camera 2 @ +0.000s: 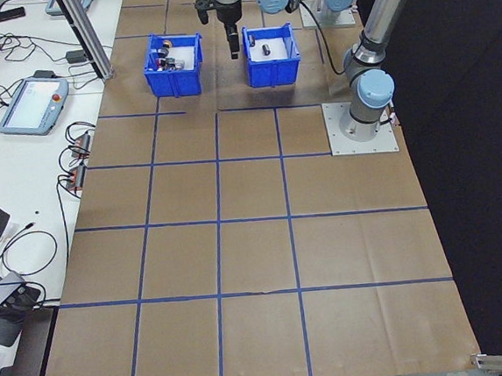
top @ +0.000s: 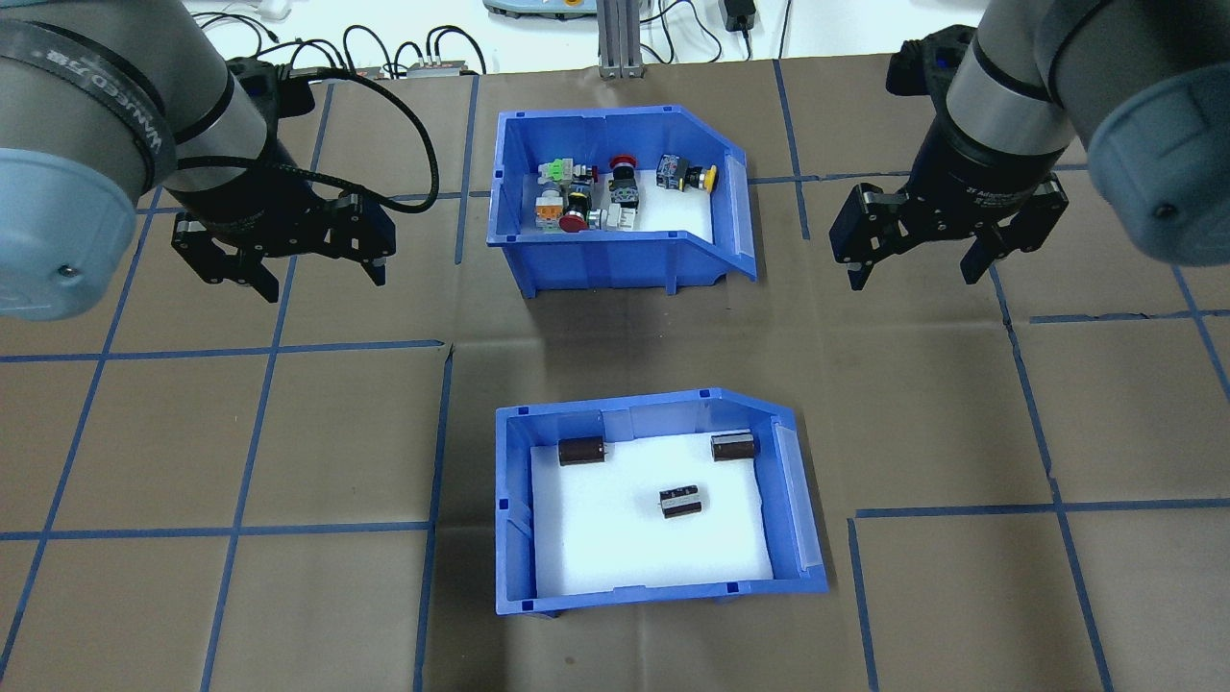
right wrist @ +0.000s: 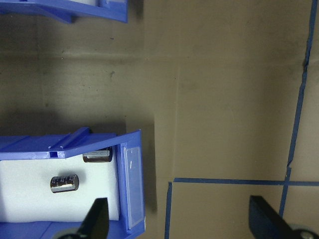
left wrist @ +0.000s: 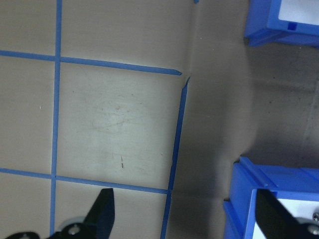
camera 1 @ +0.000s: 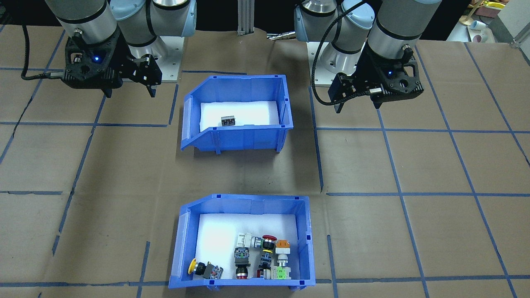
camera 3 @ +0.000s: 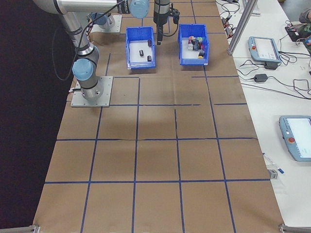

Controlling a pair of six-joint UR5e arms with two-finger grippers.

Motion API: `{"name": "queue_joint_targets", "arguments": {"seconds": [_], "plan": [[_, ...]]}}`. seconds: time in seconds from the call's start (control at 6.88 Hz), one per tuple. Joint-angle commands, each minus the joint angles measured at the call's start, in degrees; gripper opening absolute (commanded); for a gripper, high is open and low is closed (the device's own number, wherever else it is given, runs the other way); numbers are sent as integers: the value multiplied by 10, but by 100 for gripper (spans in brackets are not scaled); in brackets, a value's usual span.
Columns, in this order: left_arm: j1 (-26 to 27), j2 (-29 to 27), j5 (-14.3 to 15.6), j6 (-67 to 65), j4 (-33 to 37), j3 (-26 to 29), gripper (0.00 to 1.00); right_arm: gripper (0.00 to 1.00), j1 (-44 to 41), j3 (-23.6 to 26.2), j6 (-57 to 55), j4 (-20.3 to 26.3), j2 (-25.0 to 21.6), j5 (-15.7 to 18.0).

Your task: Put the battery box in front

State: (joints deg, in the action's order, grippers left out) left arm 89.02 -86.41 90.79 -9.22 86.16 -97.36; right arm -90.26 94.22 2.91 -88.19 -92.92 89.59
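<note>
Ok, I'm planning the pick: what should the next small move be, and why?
Probably swing the left end effector over the battery box, above its upright left wall, and lower it. It and the right end effector hang open, touching nothing, so the box is not yet gripped.

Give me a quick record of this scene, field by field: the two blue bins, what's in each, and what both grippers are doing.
battery box: nearer the robot, white foam floor
batteries: three dark cylinders, one mid-floor, two by the far wall
switch bin: farther from the robot, holds colourful push-button switches
left gripper: open, empty, above the table left of the bins
right gripper: open, empty, above the table right of the bins
bins: apart, not touching
</note>
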Motion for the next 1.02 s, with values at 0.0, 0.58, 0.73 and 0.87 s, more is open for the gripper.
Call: {"name": "queue_joint_targets", "arguments": {"seconds": [0.0,0.58,0.73,0.87], "plan": [[0,-6,-1,-76,0,-1,99,100,-3,-66,70,8,54,2],[22,36,-2,-408,10,-48,98,100,-11,-134,282,-10,134,-8],[48,66,-1,-515,2,-93,98,100,-24,-149,327,-13,158,-8],[78,94,-1,-598,-1,-136,98,100,-47,-167,370,-14,183,-7]]}}
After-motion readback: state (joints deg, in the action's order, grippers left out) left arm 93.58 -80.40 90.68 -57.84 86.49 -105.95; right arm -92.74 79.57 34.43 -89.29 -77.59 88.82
